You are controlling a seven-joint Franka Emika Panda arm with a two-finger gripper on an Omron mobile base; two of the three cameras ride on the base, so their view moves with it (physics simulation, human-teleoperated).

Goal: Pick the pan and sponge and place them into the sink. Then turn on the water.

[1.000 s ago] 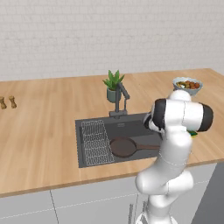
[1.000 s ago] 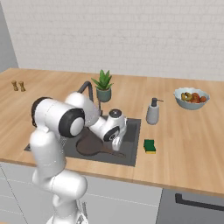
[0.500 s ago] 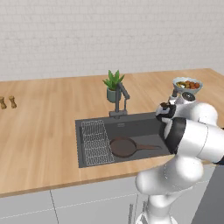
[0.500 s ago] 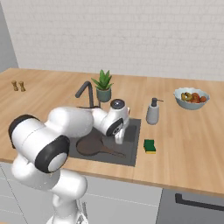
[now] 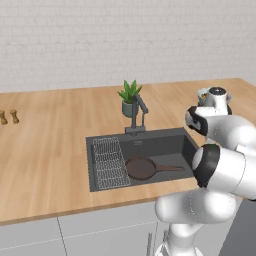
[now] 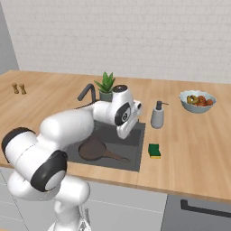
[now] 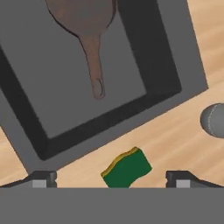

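One sponge (image 7: 127, 168) between pincer (image 7: 111, 178) tips

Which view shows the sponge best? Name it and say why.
The hand view: the sponge lies close, between the open gripper's fingertips, green top and yellow layer clear. In the right base view it is small beside the sink.

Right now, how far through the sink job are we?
Done: the pan lies flat in the sink. In hand: nothing is held; the open end effector hangs above the sponge, which sits on the counter beside the sink's edge, not yet gripped. Left: grasp the sponge, drop it in the sink, then turn on the faucet, which shows no water.
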